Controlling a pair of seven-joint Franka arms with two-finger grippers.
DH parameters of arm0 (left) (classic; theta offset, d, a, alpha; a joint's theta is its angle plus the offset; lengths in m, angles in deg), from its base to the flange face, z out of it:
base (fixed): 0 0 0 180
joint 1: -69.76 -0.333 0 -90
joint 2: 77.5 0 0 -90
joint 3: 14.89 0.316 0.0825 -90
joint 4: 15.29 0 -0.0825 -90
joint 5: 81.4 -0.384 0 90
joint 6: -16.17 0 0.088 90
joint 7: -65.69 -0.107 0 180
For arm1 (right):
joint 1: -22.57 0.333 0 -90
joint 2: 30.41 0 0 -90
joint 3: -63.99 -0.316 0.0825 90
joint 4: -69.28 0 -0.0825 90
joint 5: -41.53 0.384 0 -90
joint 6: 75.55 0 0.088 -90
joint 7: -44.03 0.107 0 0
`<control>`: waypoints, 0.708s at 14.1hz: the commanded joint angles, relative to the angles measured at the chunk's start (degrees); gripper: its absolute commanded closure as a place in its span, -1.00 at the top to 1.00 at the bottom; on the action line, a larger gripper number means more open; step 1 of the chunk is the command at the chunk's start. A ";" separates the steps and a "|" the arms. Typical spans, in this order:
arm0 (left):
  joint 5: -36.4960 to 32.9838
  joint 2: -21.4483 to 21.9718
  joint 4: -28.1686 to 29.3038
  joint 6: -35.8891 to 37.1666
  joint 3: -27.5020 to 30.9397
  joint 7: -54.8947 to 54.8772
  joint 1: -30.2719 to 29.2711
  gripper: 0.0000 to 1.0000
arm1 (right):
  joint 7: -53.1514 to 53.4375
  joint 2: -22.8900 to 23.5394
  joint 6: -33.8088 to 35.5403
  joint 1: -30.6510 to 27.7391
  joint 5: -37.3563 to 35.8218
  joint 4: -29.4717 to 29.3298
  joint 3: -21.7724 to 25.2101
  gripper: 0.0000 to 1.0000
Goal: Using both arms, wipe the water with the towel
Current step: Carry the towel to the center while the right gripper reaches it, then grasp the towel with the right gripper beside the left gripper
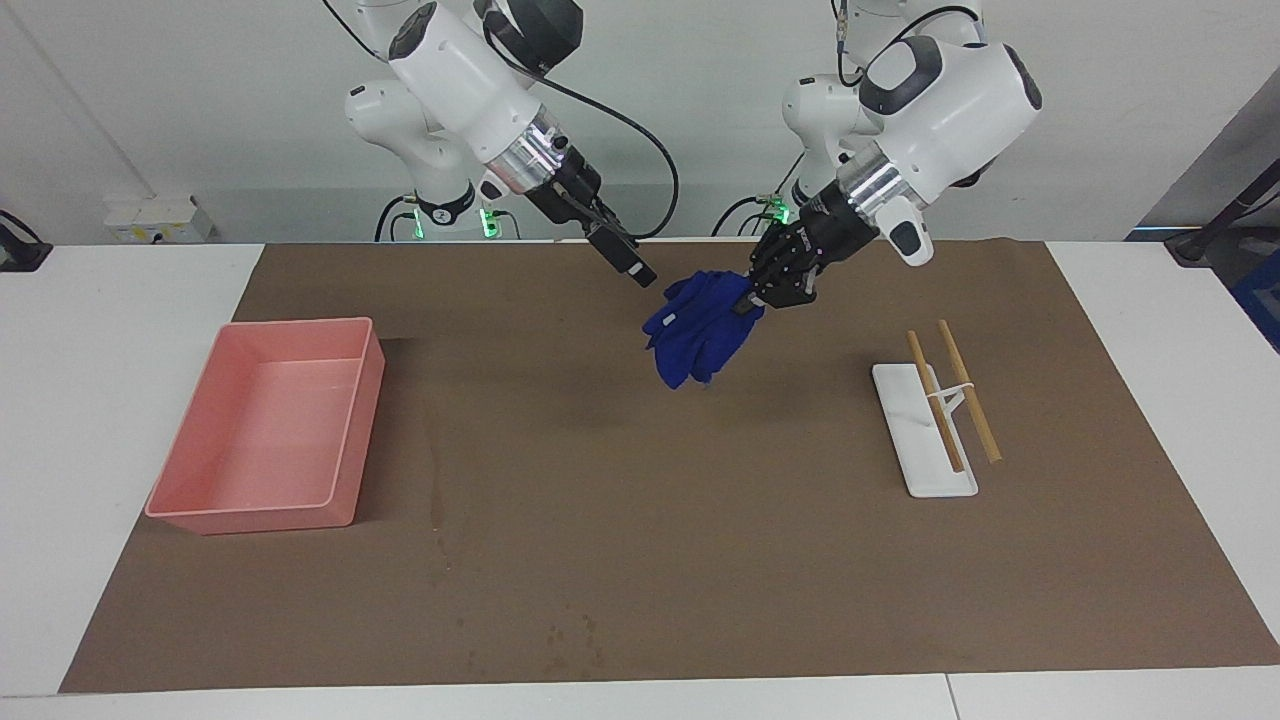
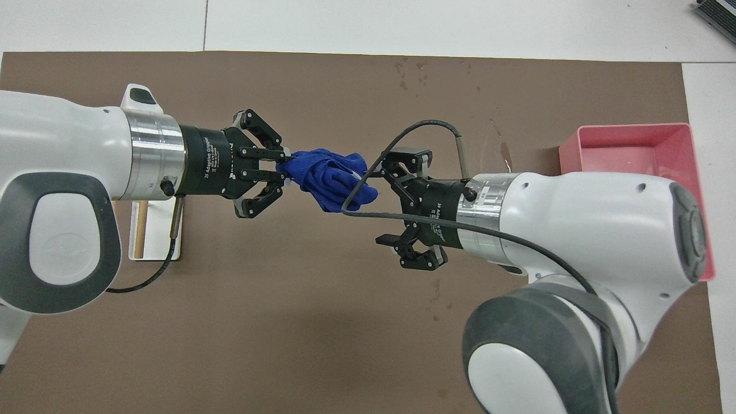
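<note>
The towel (image 1: 698,325) hangs in the air over the middle of the brown mat (image 1: 640,560), pinched by the left gripper (image 1: 752,290), whose fingers are clamped on its upper edge; the right gripper (image 1: 640,272), fingers wide apart, sits just beside it. A good handover probably means closing on a free fold before the left lets go. The water (image 1: 436,500), near the pink bin (image 1: 270,430), is a faint streak, hard to trace; the right gripper's far finger is hidden in the facing view.
</note>
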 commanded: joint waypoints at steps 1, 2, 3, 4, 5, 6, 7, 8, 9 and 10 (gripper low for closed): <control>2.06 1.87 0.71 -1.19 0.45 2.45 1.23 -1.00 | -0.52 -0.30 -4.43 1.46 1.56 2.62 0.07 1.00; 3.11 1.96 0.71 -0.58 0.45 2.54 1.32 -1.00 | -0.52 0.13 -4.87 1.46 1.65 2.53 0.07 1.00; 3.30 2.66 1.06 -0.14 0.36 2.54 2.27 -1.00 | -0.52 0.48 -5.05 1.46 1.56 2.53 0.07 1.00; 3.39 3.36 2.02 -0.13 0.44 2.45 3.07 -1.00 | -0.61 1.18 -5.75 1.72 1.56 2.53 0.07 1.00; 3.39 3.98 2.73 -0.13 0.36 2.45 3.51 -1.00 | -0.79 1.63 -6.54 2.24 1.56 2.45 0.07 1.00; 3.39 4.25 3.17 -0.04 0.36 2.54 4.30 -1.00 | -0.79 2.07 -7.24 2.34 1.56 2.27 0.07 1.00; 3.39 4.77 4.04 -0.04 0.36 2.98 4.91 -1.00 | -0.88 2.24 -7.51 2.34 1.56 1.83 0.07 1.00; 3.39 5.12 4.49 -0.31 0.36 3.15 5.27 -1.00 | -1.83 2.51 -7.60 2.25 1.48 1.22 0.15 1.00; 3.39 5.13 4.58 -0.48 0.27 3.24 5.71 -1.00 | -2.54 2.60 -8.38 2.07 1.56 0.34 0.16 1.00; 3.39 5.13 4.58 -0.31 0.27 3.24 5.80 -1.00 | -2.28 2.95 -9.00 1.20 1.74 -0.97 0.16 1.00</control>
